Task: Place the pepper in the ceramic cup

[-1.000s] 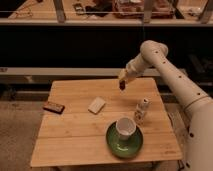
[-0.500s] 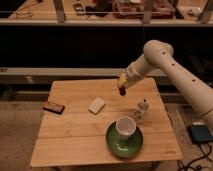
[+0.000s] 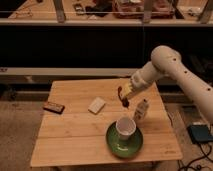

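A dark red pepper [image 3: 122, 96] hangs above the wooden table [image 3: 70, 135], pinched in my gripper [image 3: 125, 95], which is shut on it. The white arm reaches in from the right. Below and slightly in front of the pepper stands the white ceramic cup [image 3: 125, 127], upright on a green saucer [image 3: 115, 144]. The pepper is up in the air, a little behind the cup's mouth, not touching it.
A small white shaker-like bottle [image 3: 141, 110] stands just right of the cup, close under the arm. A pale rectangular block [image 3: 97, 104] lies mid-table and a dark bar [image 3: 53, 107] at the left edge. A dark shelf unit runs behind the table.
The arm has carried the pepper a little forward toward the cup. The objects on the table have not moved.
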Tool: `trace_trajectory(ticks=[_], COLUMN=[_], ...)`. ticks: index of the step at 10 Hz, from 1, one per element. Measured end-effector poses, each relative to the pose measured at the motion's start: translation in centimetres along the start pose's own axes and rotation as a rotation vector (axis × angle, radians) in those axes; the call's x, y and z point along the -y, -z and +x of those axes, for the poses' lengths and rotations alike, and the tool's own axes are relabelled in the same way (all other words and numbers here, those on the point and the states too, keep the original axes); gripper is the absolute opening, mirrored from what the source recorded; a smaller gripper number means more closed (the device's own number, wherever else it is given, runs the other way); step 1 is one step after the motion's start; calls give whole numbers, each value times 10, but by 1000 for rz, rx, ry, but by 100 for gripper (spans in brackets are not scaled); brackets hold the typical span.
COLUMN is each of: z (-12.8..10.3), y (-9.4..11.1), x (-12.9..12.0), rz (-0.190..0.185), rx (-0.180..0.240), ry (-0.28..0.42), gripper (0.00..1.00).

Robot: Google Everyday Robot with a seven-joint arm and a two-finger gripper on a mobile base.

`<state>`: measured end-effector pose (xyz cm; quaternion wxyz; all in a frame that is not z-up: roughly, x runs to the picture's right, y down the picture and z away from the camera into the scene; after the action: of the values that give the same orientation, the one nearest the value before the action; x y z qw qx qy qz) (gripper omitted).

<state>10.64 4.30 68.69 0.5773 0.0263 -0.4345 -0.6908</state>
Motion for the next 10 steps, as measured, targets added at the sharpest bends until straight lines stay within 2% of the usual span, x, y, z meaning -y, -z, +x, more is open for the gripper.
trace_trajectory(ticks=[3, 4, 10], z=[-49, -57, -57], y=[-5, -6, -7], x=[0, 0, 0], rz=[-20, -24, -24], rx=[95, 114, 115], ry=[50, 67, 70], gripper=[0, 0, 0])
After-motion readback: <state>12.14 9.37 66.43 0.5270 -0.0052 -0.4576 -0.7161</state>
